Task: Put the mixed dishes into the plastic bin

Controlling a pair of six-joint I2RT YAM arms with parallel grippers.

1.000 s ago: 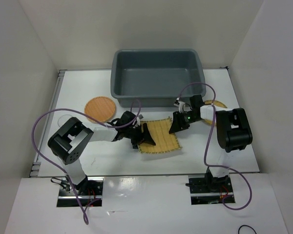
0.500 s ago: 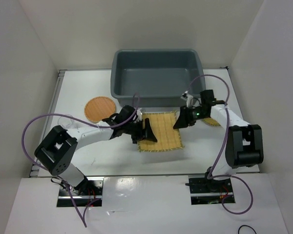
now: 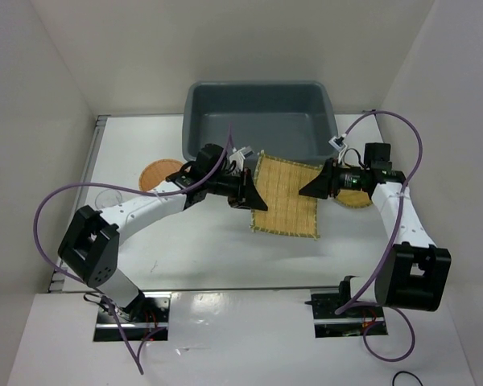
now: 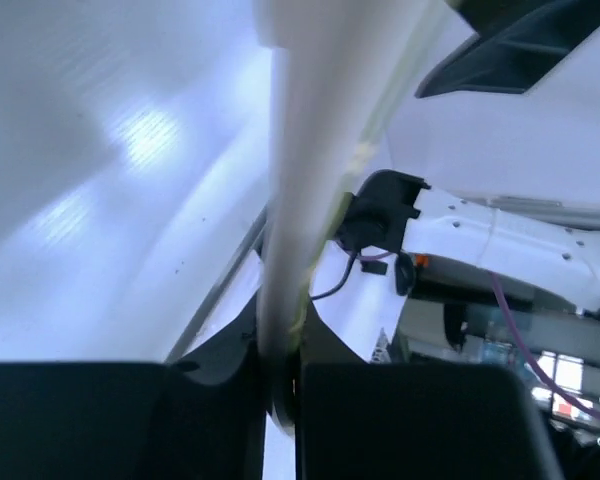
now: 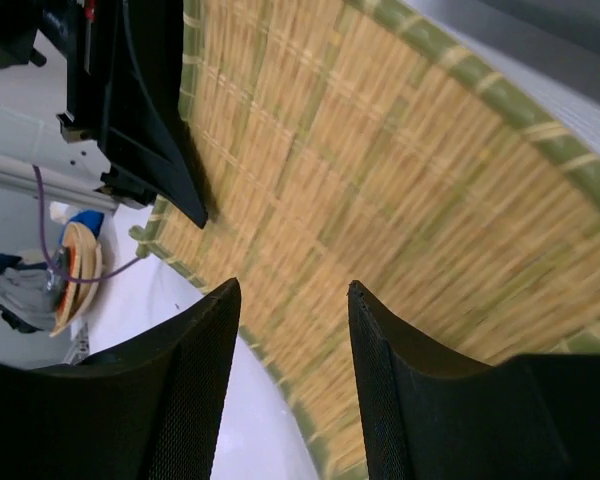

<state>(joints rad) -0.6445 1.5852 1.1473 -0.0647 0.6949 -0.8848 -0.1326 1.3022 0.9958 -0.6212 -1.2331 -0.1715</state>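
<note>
Reads bright and even from overhead in the top view, with faint shadows and glare on the glossy ledge (image 3: 241, 310) at six o'clock. Smears in the left wrist view: bamboo mat (image 4: 305, 150) a pale unfocused band from twelve to six, blown-out patch at ten. Looks crisper on the weave in the right wrist view, softening toward four o'clock.

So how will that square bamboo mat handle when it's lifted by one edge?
Probably fairly stiff: pinched at one edge by the left gripper, the square bamboo mat looks nearly straight edge-on in the left wrist view. Likely light, being so thin. Its slatted weave may bow somewhat across the slats.
</note>
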